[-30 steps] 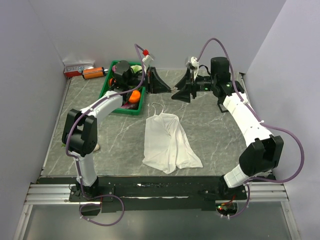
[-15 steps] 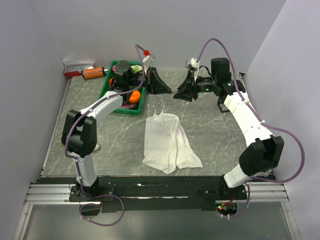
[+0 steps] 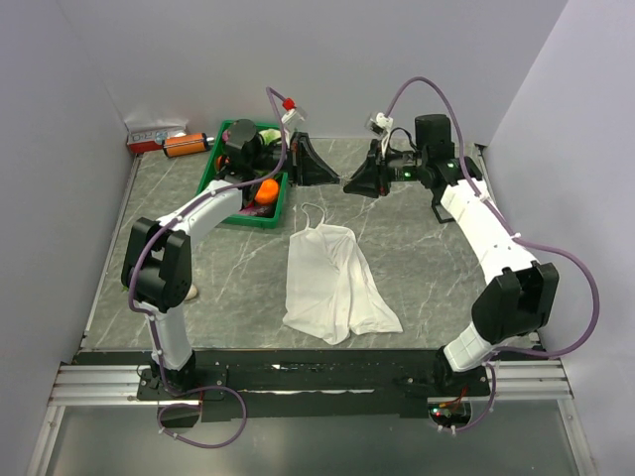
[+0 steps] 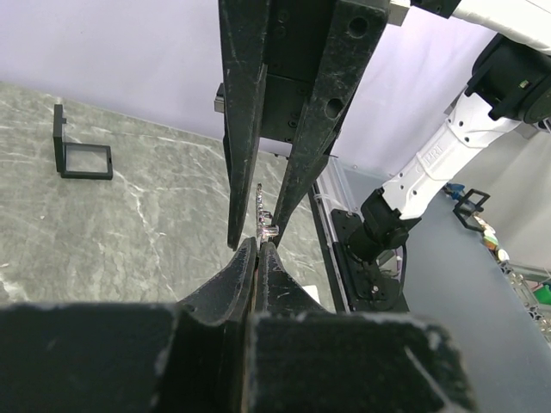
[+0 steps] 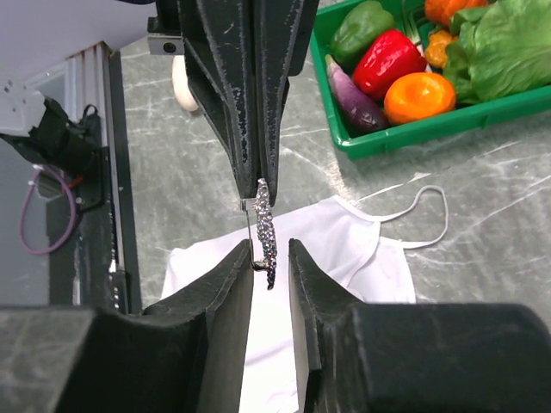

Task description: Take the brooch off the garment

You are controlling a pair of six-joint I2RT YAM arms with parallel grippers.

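Note:
The brooch (image 5: pixel 266 229), a slim rhinestone bar with a pin, hangs in the air, off the cloth. My left gripper (image 4: pixel 258 245) is shut on its upper end (image 4: pixel 268 222). My right gripper (image 5: pixel 270 258) is open, with one finger on each side of the brooch's lower end; the pin is close to the left finger (image 5: pixel 231 288). In the top view the two grippers meet tip to tip at the back of the table, left (image 3: pixel 334 179) and right (image 3: pixel 348 184). The garment (image 3: pixel 332 280), a white strappy top, lies flat below on the table (image 5: pixel 327 258).
A green tray (image 3: pixel 210 178) of vegetables stands at the back left, also in the right wrist view (image 5: pixel 362 142). A small white oval lump (image 3: pixel 191 293) lies by the left arm. An orange item (image 3: pixel 184 145) and a box sit in the back left corner. A black bracket (image 4: pixel 82 155) stands on the table.
My right gripper has edged a little left and closer around the brooch. The left gripper has held still. The garment has not moved.

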